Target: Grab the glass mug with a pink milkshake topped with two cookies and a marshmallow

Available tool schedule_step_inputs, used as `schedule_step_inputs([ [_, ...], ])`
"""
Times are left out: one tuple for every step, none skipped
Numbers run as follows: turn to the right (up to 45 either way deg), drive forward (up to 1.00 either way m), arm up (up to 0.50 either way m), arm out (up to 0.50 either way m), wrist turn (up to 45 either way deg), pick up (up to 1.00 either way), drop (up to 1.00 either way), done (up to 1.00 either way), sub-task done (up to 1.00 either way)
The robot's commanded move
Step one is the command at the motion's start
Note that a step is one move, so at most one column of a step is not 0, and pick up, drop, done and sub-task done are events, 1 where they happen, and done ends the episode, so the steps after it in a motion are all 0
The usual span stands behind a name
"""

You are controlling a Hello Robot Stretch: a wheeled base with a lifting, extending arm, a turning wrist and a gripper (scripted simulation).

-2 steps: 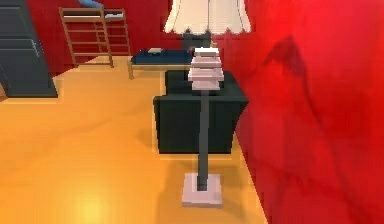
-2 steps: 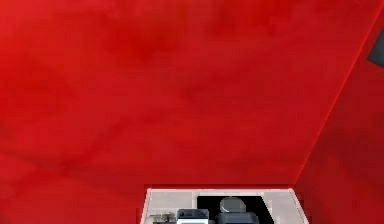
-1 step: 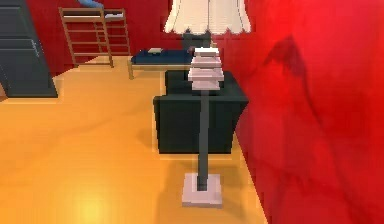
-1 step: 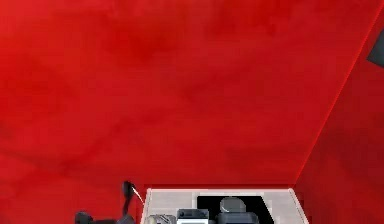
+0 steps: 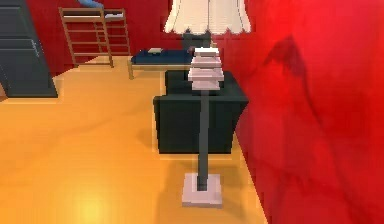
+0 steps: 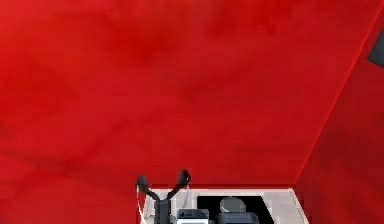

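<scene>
The claw [image 6: 162,182] sits low in the arm side view, its two thin fingers [image 6: 140,184] rising from a dark body against the bare red wall [image 6: 150,80]. Only that wall lies behind the fingertips, so the claw holds nothing; it stands open. Just below and to the right of the claw lies a pale flat patch [image 6: 282,200], and I cannot tell what it is. Farther right of the claw, the wall meets a second red wall [image 6: 350,130] at a corner.

Out ahead of the claw, in the forward view, a floor lamp [image 5: 203,130] with a white shade stands on the orange floor [image 5: 80,150] close to a red wall. The lamp is just in front of a dark blocky piece of furniture. Beyond them, well apart from the claw, stand a low blue bed [image 5: 160,58], a wooden bunk frame [image 5: 95,35] and a dark dresser [image 5: 22,50]. Where the glass mug stands cannot be told
</scene>
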Motion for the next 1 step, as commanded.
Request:
schedule_step_inputs([
  [0.0,0.0,-0.3,0.0,0.0,0.0,0.0,0.0,0.0],
])
